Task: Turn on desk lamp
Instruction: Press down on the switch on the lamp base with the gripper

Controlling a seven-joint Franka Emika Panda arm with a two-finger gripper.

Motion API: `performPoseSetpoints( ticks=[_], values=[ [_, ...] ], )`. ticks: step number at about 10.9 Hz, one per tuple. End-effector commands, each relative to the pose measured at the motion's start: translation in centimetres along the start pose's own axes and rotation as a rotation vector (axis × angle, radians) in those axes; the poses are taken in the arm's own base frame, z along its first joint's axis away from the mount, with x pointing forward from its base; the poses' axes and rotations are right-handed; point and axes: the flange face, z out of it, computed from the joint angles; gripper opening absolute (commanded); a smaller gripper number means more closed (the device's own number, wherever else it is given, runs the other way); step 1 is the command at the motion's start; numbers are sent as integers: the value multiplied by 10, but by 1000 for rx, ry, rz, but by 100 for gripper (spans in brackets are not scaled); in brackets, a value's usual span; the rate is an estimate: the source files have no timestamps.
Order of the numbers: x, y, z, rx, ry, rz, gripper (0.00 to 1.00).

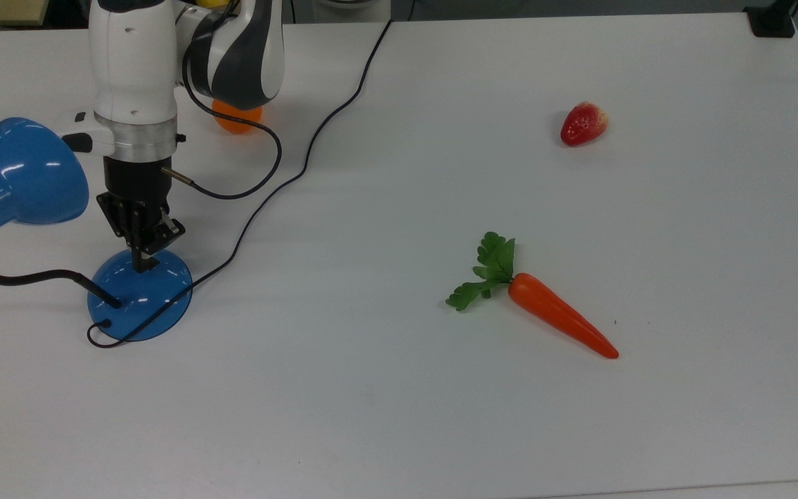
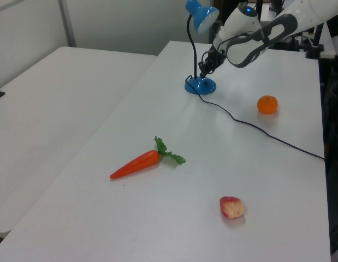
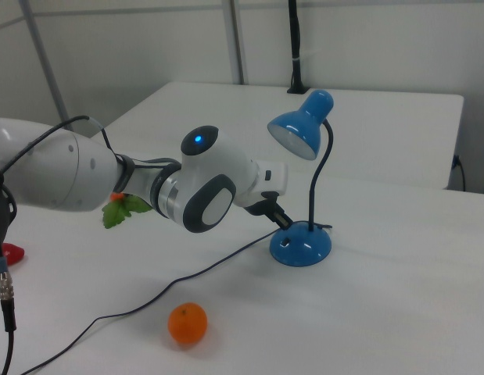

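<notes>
Lamp (image 1: 139,294): blue, near the tabletop's left edge in the top view; round domed base on the surface, black neck (image 1: 18,277) bending up from the base's left side to the shade (image 1: 21,173), which overhangs the left edge of the top view.
Lamp in other views: at the far end of the table in the left view (image 2: 200,85); in the right view (image 3: 302,246) the shade faces down and toward the right view's left.
Cord (image 1: 302,159): thin, black, loops at the base's lower left, then runs up across the tabletop to the far edge in the top view.
Gripper (image 1: 141,262): points down at a slant, tip on the upper part of the base's dome, where the switch sits; fingers look pressed together with nothing between them. In the left view (image 2: 202,75) it sits just above the base.
Arm (image 1: 136,76): white with a grey joint, comes in from the far-left corner in the top view.
Orange (image 1: 236,119): behind the arm, near the far edge, partly hidden in the top view.
Carrot (image 1: 558,322): mid-table, green leaves pointing to the top view's left.
Strawberry (image 1: 583,123): toward the far right corner in the top view, well apart from the rest.
Table (image 1: 399,416): white.
</notes>
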Motion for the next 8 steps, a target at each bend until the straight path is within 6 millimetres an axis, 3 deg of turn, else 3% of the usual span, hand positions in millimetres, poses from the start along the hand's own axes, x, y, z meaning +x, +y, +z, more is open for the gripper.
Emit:
performPoseSetpoints(
  ticks=[1, 8],
  values=[
    [2, -1, 0, -8, 9, 9, 0],
    [-8, -2, 3, -30, -74, -8, 0]
  ],
)
